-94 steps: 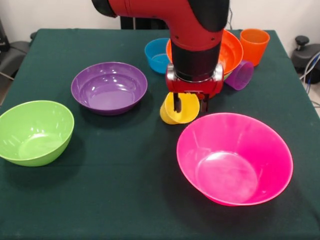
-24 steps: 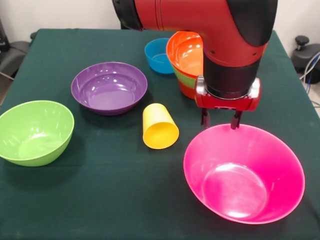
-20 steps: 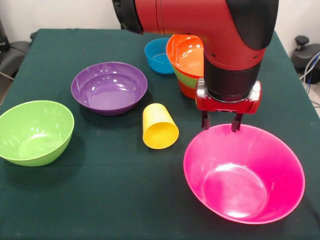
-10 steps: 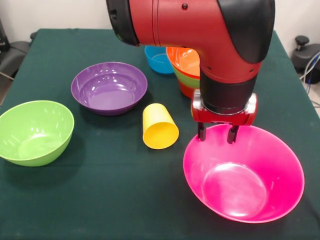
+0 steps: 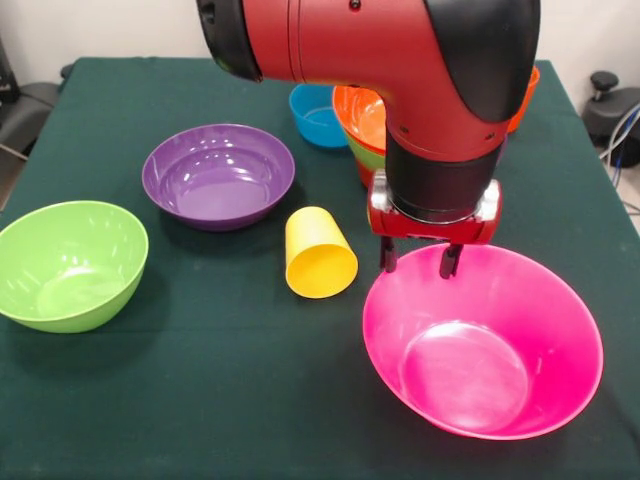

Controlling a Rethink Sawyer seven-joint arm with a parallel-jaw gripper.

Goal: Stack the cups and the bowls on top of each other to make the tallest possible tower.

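Pink, glossy, huge plastic bowl (image 5: 483, 340) sits lower right of frame; my gripper (image 5: 419, 262) straddles its upper rim, jaws narrowly parted. I'd pinch the rim squarely before lifting, avoiding tilt.

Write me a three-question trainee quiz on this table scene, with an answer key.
1. True or false: the yellow cup stands upright on its base.
2. Multiple choice: which bowl's rim is the gripper over? A) the purple bowl B) the pink bowl C) the lone green bowl
3. Fill in: the small bowl at the far side, beside the nested stack with an orange bowl on top, is ____ in colour.

Key
1. False: it lies on its side, its open mouth toward the camera.
2. B: the open fingers hang at the pink bowl's far rim.
3. Blue: the blue bowl.
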